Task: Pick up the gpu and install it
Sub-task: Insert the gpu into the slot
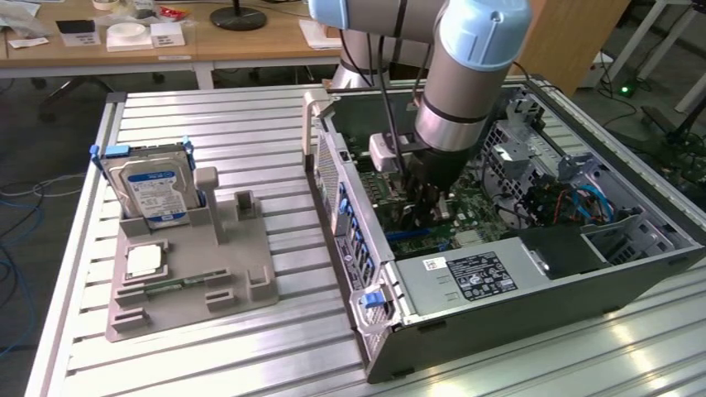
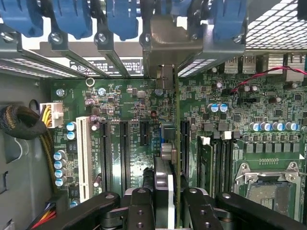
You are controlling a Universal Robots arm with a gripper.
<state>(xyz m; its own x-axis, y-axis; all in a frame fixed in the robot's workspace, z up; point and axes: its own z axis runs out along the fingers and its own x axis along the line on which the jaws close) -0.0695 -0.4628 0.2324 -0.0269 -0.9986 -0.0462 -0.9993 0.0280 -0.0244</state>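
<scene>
Arm is down inside the open PC case (image 1: 651, 256), gripper (image 1: 432, 198) low over the motherboard (image 1: 474, 217). Case lies on its side on the slatted aluminium table (image 1: 221, 124), open face up.

Wrist view: gripper (image 2: 173, 201) is clenched on the gpu (image 2: 177, 158), fingers (image 2: 141, 211) pinching it from both sides. Card is edge-on, a thin blade running straight away from the camera across the green motherboard (image 2: 129, 110), its metal bracket (image 2: 168, 43) up against the row of rear slot covers with blue latches (image 2: 72, 19). Card sits in line with the black expansion slots (image 2: 123, 153), between those slots and the RAM slots (image 2: 218, 163). Can't tell if the edge connector is fully seated in a slot or just above it.

Empty CPU socket (image 2: 266, 184) is beyond the RAM slots. White slot (image 2: 83, 158) and yellow/black power cables (image 2: 48, 143) are at the other side of the board.

Exterior view's left: grey parts fixture (image 1: 188, 273) on the table, well apart from the case. Hard drive (image 1: 155, 190) with blue-white label stands upright in it; processor chip (image 1: 145, 260) lies flat just in front of the drive.
</scene>
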